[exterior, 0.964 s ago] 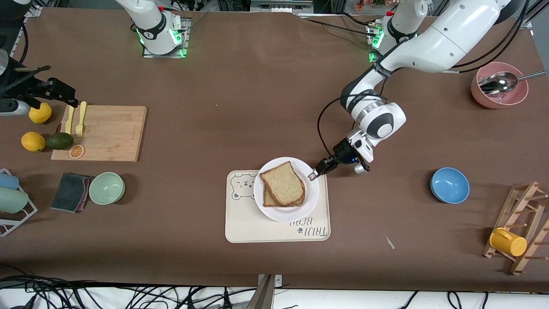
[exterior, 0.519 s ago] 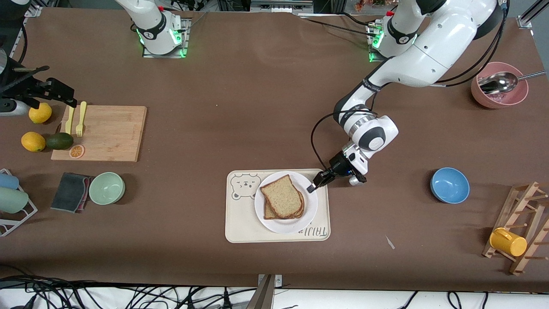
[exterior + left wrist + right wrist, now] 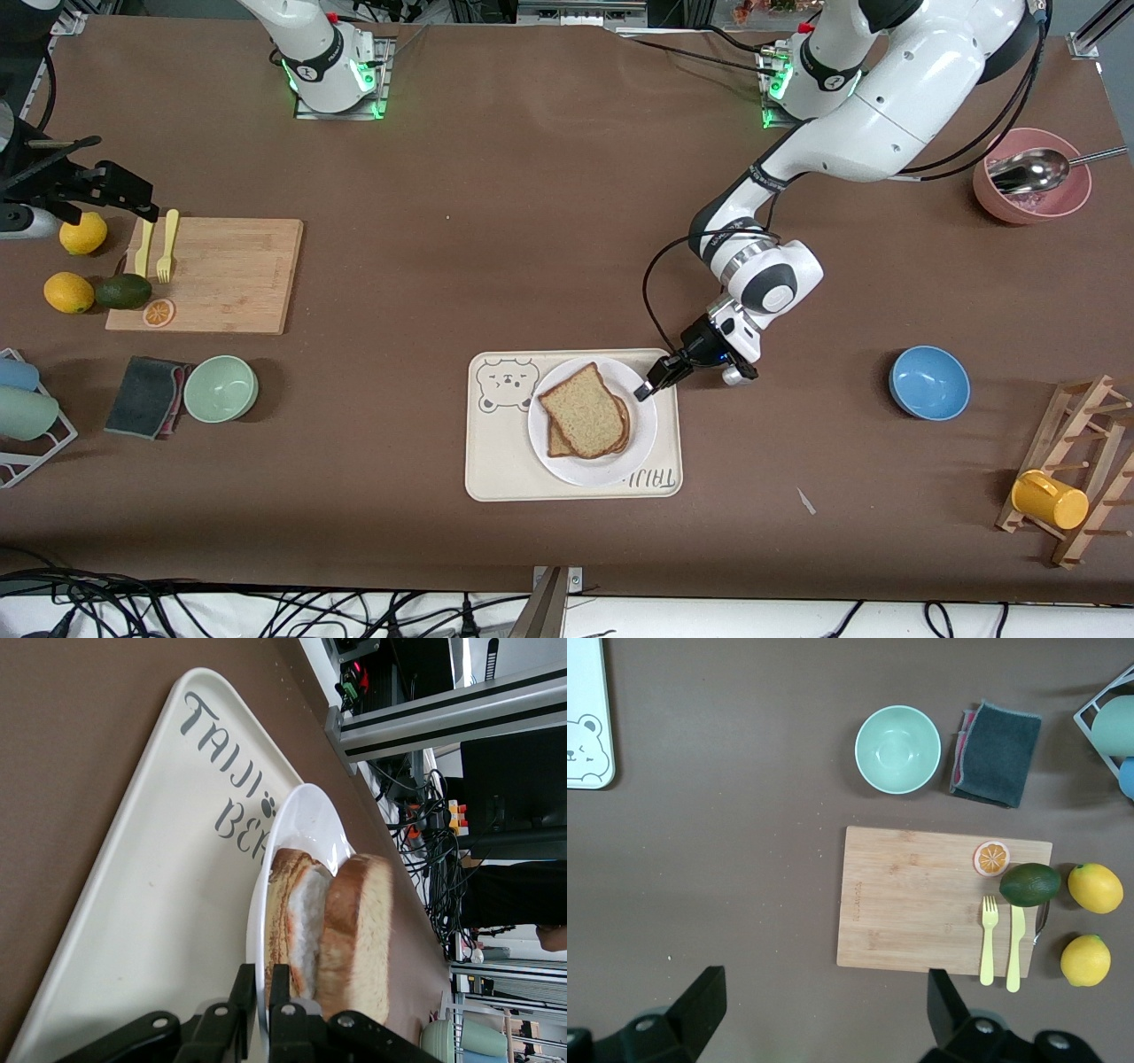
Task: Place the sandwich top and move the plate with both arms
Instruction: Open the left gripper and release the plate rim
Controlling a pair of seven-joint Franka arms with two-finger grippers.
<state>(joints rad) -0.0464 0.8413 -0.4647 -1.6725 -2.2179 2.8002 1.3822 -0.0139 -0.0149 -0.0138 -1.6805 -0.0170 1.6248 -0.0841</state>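
The white plate (image 3: 592, 471) rests on the beige bear tray (image 3: 496, 461). On it lies the sandwich top (image 3: 583, 409), a tan speckled slice covering a darker slice. In the left wrist view the plate (image 3: 306, 819) stands edge-on, and the sandwich top (image 3: 359, 930) has white egg showing under it. My left gripper (image 3: 645, 388) is at the plate's rim on the side toward the left arm's end. Its jaws (image 3: 263, 979) are starting to open on that rim, one finger above and one below. My right gripper (image 3: 124, 190) waits up in the air by the cutting board, open (image 3: 824, 997) and empty.
A wooden cutting board (image 3: 213, 275) carries a yellow fork and knife, with an avocado and lemons beside it. A green bowl (image 3: 221, 388) and grey cloth lie nearer the camera. A blue bowl (image 3: 928, 382), a pink bowl with a spoon (image 3: 1031, 175) and a wooden rack (image 3: 1076, 470) stand toward the left arm's end.
The plate with the sandwich has come nearer the camera and settled onto the tray, the left gripper moving with it. The right arm has not moved.
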